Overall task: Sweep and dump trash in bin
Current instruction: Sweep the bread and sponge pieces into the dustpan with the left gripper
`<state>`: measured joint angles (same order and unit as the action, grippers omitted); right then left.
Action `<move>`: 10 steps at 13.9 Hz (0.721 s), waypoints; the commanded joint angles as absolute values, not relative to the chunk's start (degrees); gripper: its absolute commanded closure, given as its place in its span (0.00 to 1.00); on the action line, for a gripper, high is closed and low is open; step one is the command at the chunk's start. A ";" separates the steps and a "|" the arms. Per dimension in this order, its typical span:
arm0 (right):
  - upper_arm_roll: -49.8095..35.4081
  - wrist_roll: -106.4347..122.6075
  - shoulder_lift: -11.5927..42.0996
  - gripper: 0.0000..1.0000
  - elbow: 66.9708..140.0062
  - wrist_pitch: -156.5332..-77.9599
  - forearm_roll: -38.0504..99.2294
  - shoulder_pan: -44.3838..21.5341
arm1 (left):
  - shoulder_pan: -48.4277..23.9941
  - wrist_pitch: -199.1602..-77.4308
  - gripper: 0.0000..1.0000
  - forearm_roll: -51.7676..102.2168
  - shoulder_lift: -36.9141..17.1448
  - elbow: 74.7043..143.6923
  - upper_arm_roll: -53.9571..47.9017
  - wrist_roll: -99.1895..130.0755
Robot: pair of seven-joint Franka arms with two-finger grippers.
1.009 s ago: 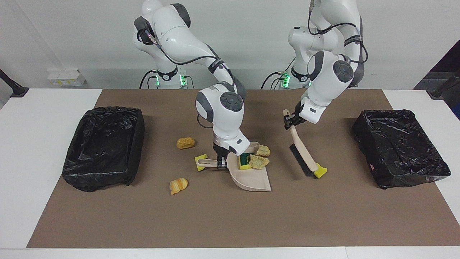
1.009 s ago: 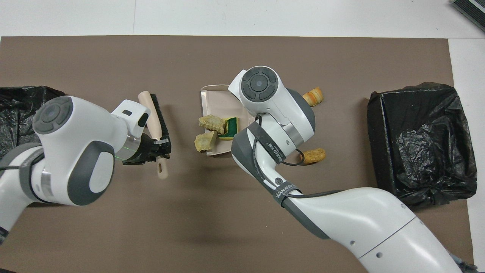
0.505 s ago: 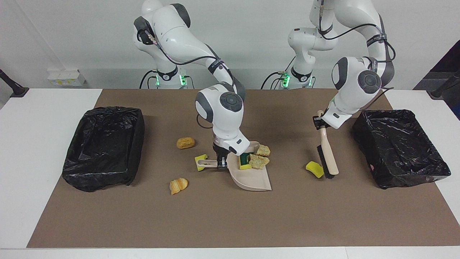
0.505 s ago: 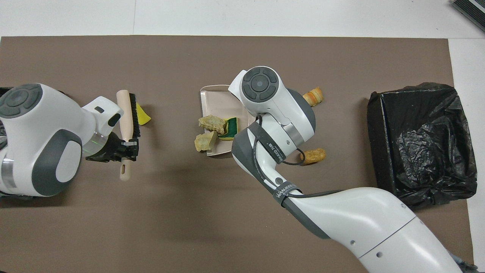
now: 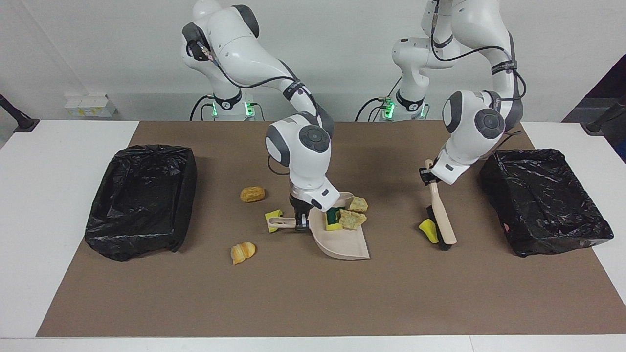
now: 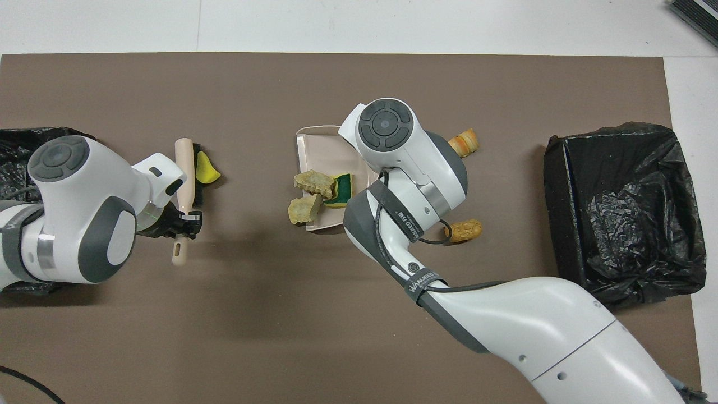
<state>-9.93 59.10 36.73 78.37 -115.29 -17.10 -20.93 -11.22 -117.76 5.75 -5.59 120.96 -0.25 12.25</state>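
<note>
Facing view: L gripper (image 5: 426, 177) clamps beige brush w/ black bristles (image 5: 441, 224), now moved closer to yellow sponge scrap (image 5: 428, 231) at its 9 o'clock. R gripper (image 5: 300, 221) clamps beige plastic dustpan (image 5: 342, 244) holding three scraps, unmoved; black-lined bin (image 5: 543, 200) at brush's 3 o'clock.

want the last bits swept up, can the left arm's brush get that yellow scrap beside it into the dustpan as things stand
Probably yes: the brush bristles already sit against the yellow scrap, and bare mat lies between it and the dustpan.
</note>
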 commanded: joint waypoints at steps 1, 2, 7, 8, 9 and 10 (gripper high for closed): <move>-10.37 61.52 37.18 1.00 79.72 -118.04 -17.75 -19.78 | -16.41 -122.51 1.00 11.85 -2.64 125.50 -0.09 16.86; -10.37 61.52 37.09 1.00 79.72 -117.86 -17.84 -19.78 | -17.74 -122.69 1.00 12.13 -2.46 125.51 -0.09 18.53; -10.37 61.96 37.00 1.00 79.80 -117.42 -18.99 -19.86 | -27.14 -124.10 1.00 16.52 -2.20 125.33 -0.09 23.62; -10.37 61.96 37.00 1.00 79.80 -117.42 -19.07 -19.86 | -28.29 -124.62 1.00 17.22 -2.11 125.16 -0.09 24.86; -10.37 61.96 37.00 1.00 79.80 -117.51 -18.99 -19.86 | -29.00 -125.06 1.00 17.66 -2.11 124.81 -0.09 25.39; -10.37 62.05 37.00 1.00 79.80 -117.60 -18.98 -19.86 | -29.26 -124.98 1.00 18.28 -2.20 124.63 -0.17 25.49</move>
